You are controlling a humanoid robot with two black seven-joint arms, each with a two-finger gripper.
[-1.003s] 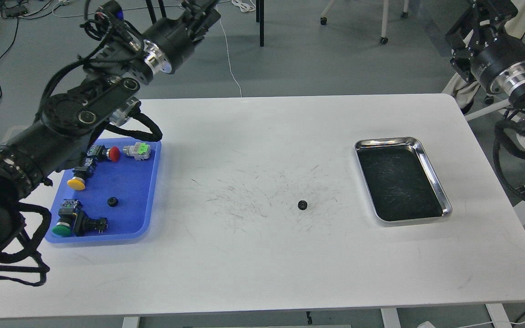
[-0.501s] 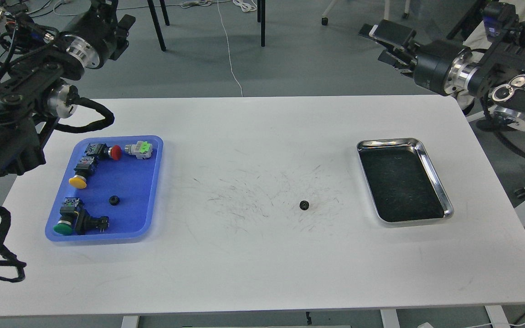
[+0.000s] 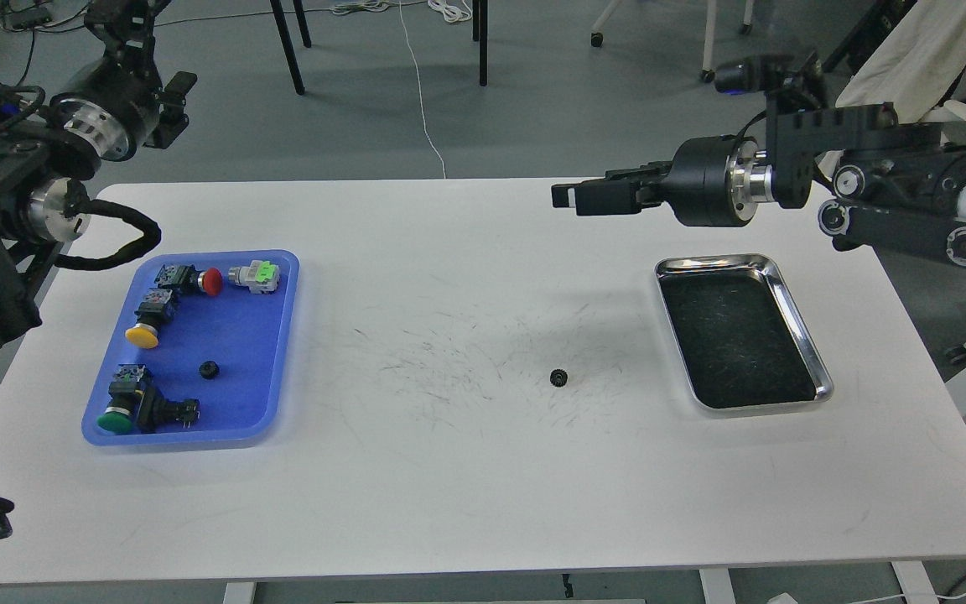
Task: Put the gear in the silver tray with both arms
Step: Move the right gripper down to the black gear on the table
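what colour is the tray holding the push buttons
Blue; the plastic tray on the table's left side shows clearly in the head view.

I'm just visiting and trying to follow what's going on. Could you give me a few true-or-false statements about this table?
1. The silver tray holds a gear. False: it is empty.
2. A small black gear lies on the white table, left of the silver tray. True.
3. The right gripper touches that gear. False: it hangs well above the table.
4. The blue tray holds push buttons and another small gear. True.
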